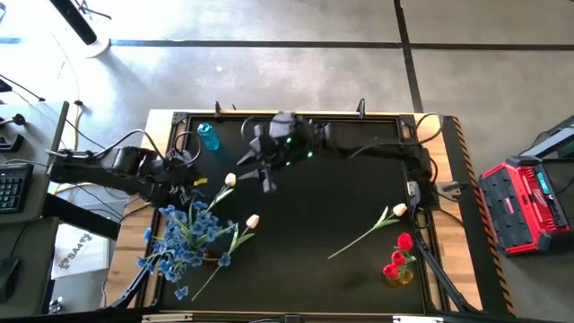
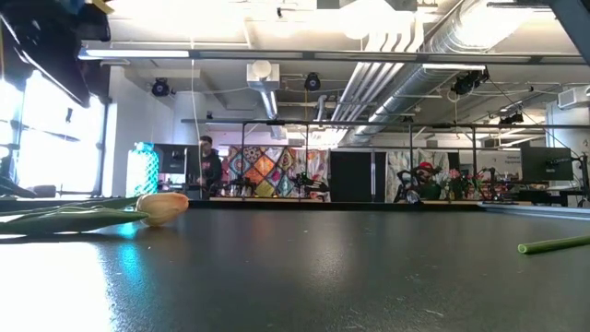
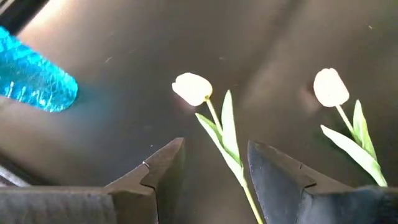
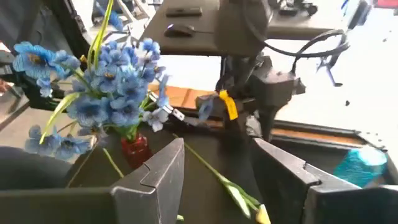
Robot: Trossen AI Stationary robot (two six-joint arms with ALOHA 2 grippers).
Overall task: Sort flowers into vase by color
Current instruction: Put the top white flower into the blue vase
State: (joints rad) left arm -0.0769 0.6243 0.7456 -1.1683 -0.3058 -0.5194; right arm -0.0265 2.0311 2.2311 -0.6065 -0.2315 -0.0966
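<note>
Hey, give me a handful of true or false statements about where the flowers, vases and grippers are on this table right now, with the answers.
1. The blue flowers stand in a vase. True.
2. All cream tulips are in a vase. False: three cream tulips lie on the table.
3. The left gripper is open over a tulip stem. True.
4. The red tulips lie loose mid-table. False: they stand in a vase at the right edge.
5. The right gripper holds a flower. False: it's open, empty.
</note>
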